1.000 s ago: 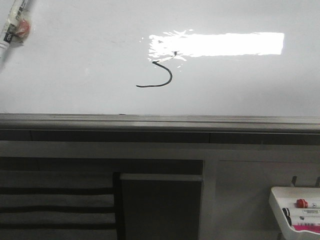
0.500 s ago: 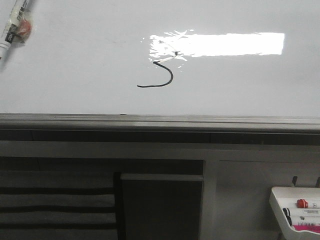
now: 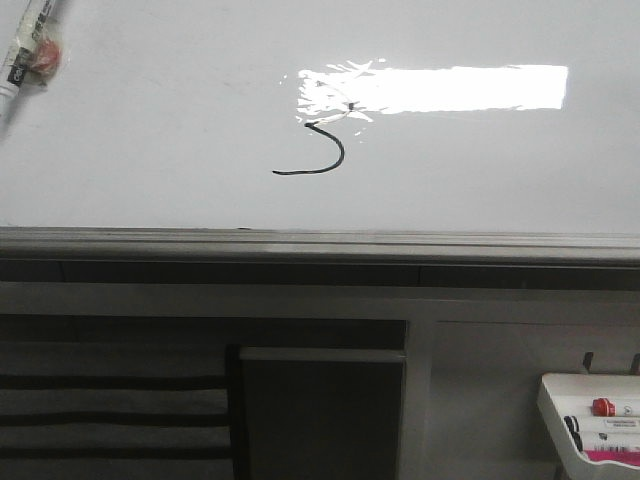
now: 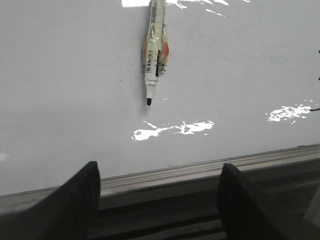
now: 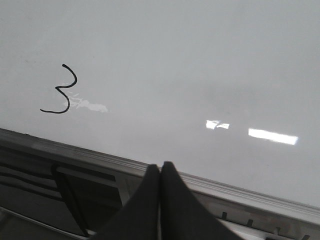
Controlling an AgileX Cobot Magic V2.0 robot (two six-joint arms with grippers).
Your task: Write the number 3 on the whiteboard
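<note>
The whiteboard (image 3: pixel 150 130) fills the upper front view, with a grey rail along its near edge. The number 3 (image 3: pixel 322 150) is a black stroke; glare hides its upper half there. In the right wrist view the 3 (image 5: pixel 64 90) shows whole. A white marker (image 4: pixel 154 50) with tape around its body lies on the whiteboard (image 4: pixel 60 90), tip pointing to the rail; it also shows at the front view's far left (image 3: pixel 28 50). My left gripper (image 4: pixel 159 192) is open and empty, back over the rail. My right gripper (image 5: pixel 160 172) is shut and empty, over the rail of the whiteboard (image 5: pixel 200 65).
A small white tray (image 3: pixel 592 418) with markers hangs at the lower right below the board. Grey cabinet panels (image 3: pixel 320 410) stand under the rail (image 3: pixel 320 243). Bright glare (image 3: pixel 450 88) lies right of the 3.
</note>
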